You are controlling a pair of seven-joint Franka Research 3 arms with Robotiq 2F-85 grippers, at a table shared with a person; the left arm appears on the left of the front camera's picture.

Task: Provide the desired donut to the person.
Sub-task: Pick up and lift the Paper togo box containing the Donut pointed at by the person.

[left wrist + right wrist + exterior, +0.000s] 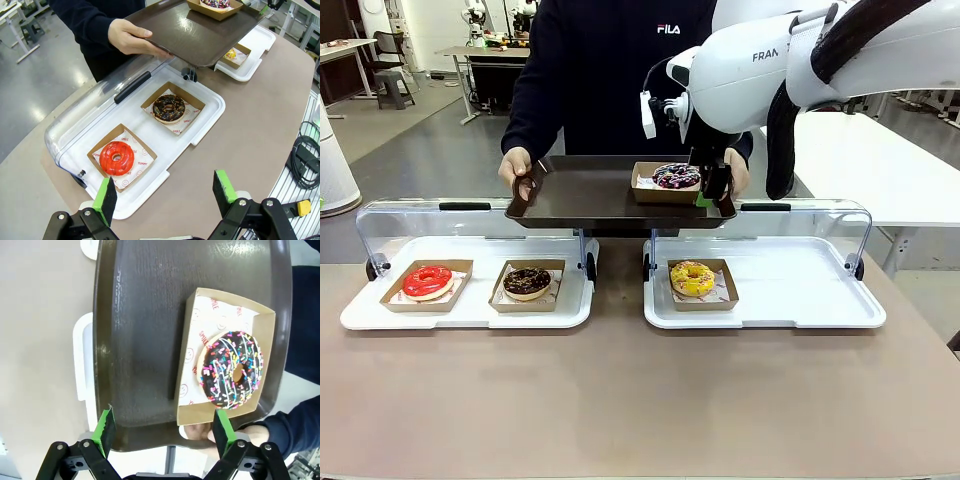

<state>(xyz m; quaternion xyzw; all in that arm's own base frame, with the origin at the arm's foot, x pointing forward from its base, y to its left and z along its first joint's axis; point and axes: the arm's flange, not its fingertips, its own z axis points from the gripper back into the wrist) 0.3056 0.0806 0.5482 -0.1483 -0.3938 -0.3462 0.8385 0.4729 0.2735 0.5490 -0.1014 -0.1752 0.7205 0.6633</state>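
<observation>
The person [610,70] stands across the table and holds a dark tray [580,190] with both hands [517,168]. On its right part sits a cardboard box with the chocolate donut with coloured sprinkles [677,176]. My right gripper [715,188] hangs open just beside that box, at the tray's near right corner. In the right wrist view the donut [231,369] lies ahead of the open gripper [163,415], apart from both pads, with the person's hand [250,432] under the tray [145,340]. My left gripper [165,182] is open over the table, holding nothing.
Two white display trays with raised clear lids stand on the table. The left one [360,310] holds a red donut [427,281] and a chocolate donut [527,281]; the right one [800,290] holds a yellow donut [692,277]. A white table stands at the far right.
</observation>
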